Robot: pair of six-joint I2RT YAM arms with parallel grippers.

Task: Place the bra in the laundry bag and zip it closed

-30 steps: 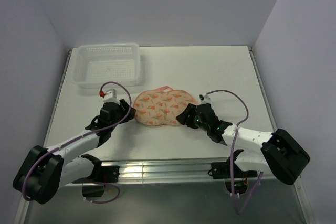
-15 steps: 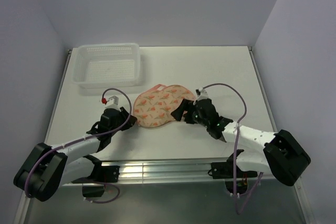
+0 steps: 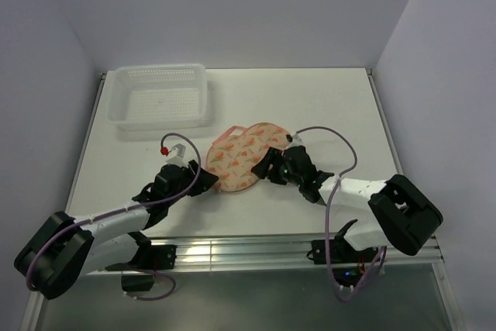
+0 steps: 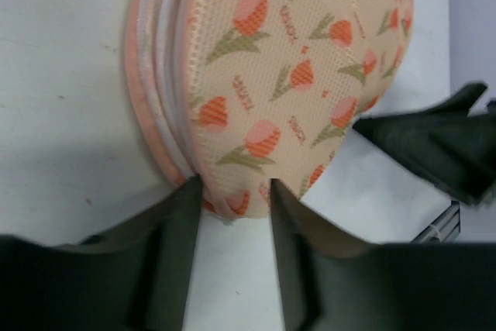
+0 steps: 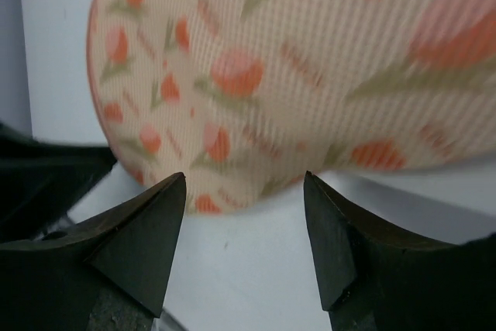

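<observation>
The laundry bag (image 3: 246,154), peach with a red-orange print, lies near the middle of the table, turned so its long axis runs from near left to far right. In the left wrist view its pink zipper rim (image 4: 147,114) shows with pale layers in the seam. My left gripper (image 3: 208,184) is part open around the bag's near-left end (image 4: 232,191), with one finger on the rim and the other on the printed fabric. My right gripper (image 3: 269,169) is open just at the bag's right side (image 5: 256,75), its jaws wide apart and holding nothing. The bra is not in view.
A white plastic lattice basket (image 3: 159,96) stands at the far left of the white table (image 3: 325,114). The metal rail of the table's near edge (image 3: 232,249) runs below both arms. Walls close in on the left, back and right.
The bag has turned from lying crosswise to slanting, its left end drawn nearer and to the right with my left gripper. My right gripper has moved left along the bag's side.
</observation>
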